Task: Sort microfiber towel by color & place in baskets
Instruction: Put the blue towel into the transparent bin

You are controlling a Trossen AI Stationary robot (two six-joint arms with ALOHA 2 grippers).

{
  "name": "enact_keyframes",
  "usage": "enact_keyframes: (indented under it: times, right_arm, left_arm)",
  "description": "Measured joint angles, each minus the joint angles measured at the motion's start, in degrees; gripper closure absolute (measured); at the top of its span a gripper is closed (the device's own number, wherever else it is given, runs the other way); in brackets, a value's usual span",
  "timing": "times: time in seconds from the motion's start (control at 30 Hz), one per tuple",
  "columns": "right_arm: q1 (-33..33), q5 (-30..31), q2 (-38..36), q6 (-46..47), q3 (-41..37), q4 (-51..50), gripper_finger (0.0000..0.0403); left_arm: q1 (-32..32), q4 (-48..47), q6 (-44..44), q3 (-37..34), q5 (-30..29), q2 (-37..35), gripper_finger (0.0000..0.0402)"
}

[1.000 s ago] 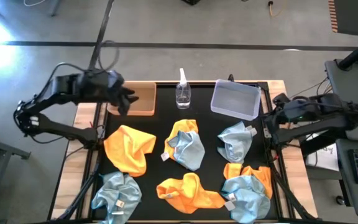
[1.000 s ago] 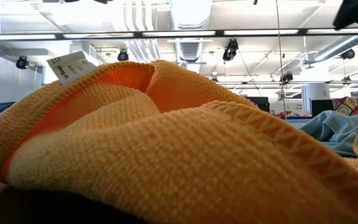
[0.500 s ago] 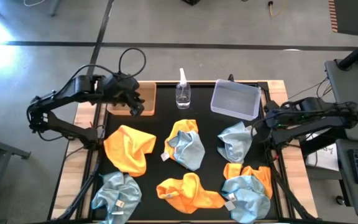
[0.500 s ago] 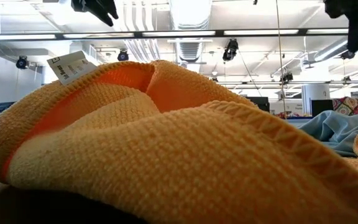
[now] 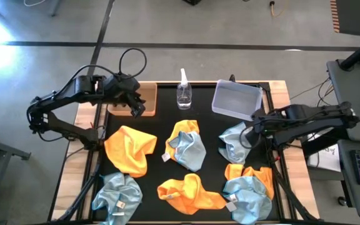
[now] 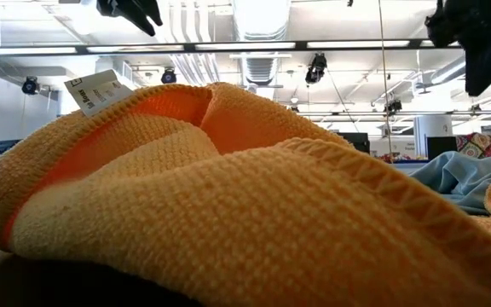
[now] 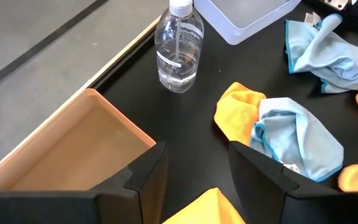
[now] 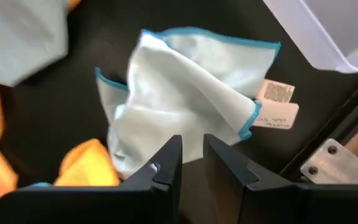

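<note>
While no cloth is in either bin yet, the sort looks to be at its very start: the tan basket (image 5: 141, 100) sits at the table's far left, the grey-blue plastic basket (image 5: 237, 100) at far right, w/ a clear spray bottle (image 5: 184, 92) between them. Eight towels lie loose on the black mat: an orange towel (image 5: 130, 149) at left, an orange/blue overlapping pair (image 5: 186, 144) mid-table, a pale blue towel (image 5: 235, 141) w/ white tag just in front of the plastic bin, plus others along the near edge, incl. a blue one (image 5: 117, 190) near left and an orange one (image 5: 189, 192) near centre. Right gripper (image 8: 188, 165) hangs over that tagged blue towel (image 8: 179, 93), fingers only a narrow gap apart & holding nothing; the wrist view shows cloth below, not between the tips. Left gripper (image 7: 194, 177) hovers by the tan basket's near corner (image 7: 73, 149), fingers partly open, empty. Step in hand, as a guess: right arm lining up a pick of the blue towel. Next move prob. needs the fingers opened wider, a drop onto a raised fold, a pinch, then a short carry to the plastic bin right beside it. Risk: soft cloth may slip or drag its neighbour.
</note>
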Motion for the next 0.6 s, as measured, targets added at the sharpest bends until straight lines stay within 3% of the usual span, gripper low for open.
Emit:
enact_keyframes:
  times: [0.33, 0.6]
  right_arm:
    - [0.0, -2.7, 5.7, -7.7, -0.2, 2.9, 0.0335]
    - [0.0, 1.7, 10.2, -10.6, -0.3, 4.8, 0.0306]
  left_arm:
    - [0.0, 0.0, -0.4, 0.0, 1.1, 0.0, 0.0246]
    - [0.0, -0.2, -0.4, 0.0, 1.1, 0.0, 0.0246]
